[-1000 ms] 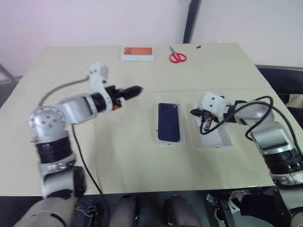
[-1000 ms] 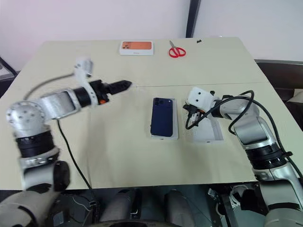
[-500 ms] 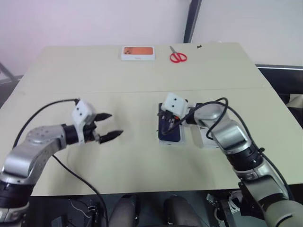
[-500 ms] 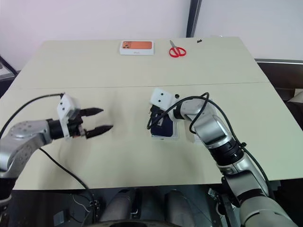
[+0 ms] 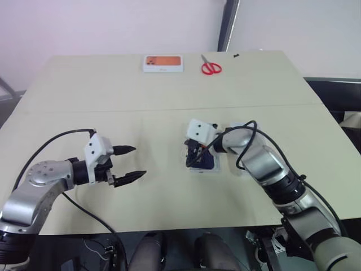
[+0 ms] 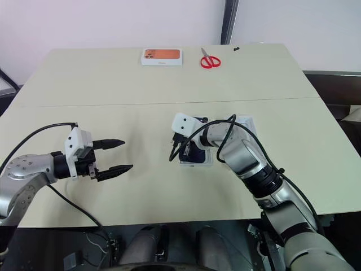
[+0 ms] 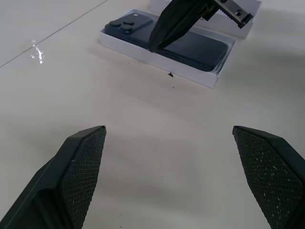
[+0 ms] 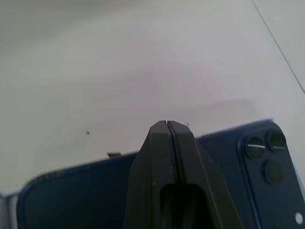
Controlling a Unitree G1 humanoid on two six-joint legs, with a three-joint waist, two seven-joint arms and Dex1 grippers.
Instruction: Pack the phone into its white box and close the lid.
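We have the glossy, slippery phone (image 7: pixel 167 43) lying in the box (image 7: pixel 209 78), our pinched-shut, empty right gripper (image 7: pixel 153 46) at its edge and left gripper (image 5: pixel 128 162) spread empty, so we'd nudge its stiff sides, not pinch.

A glossy, smooth back is shown by the phone (image 7: pixel 186 46), matt white cardboard by the white box (image 7: pixel 190 76), finely textured black pads by the left hand (image 7: pixel 174 179), and a smooth, faintly sheened surface by the desk (image 5: pixel 141 107).
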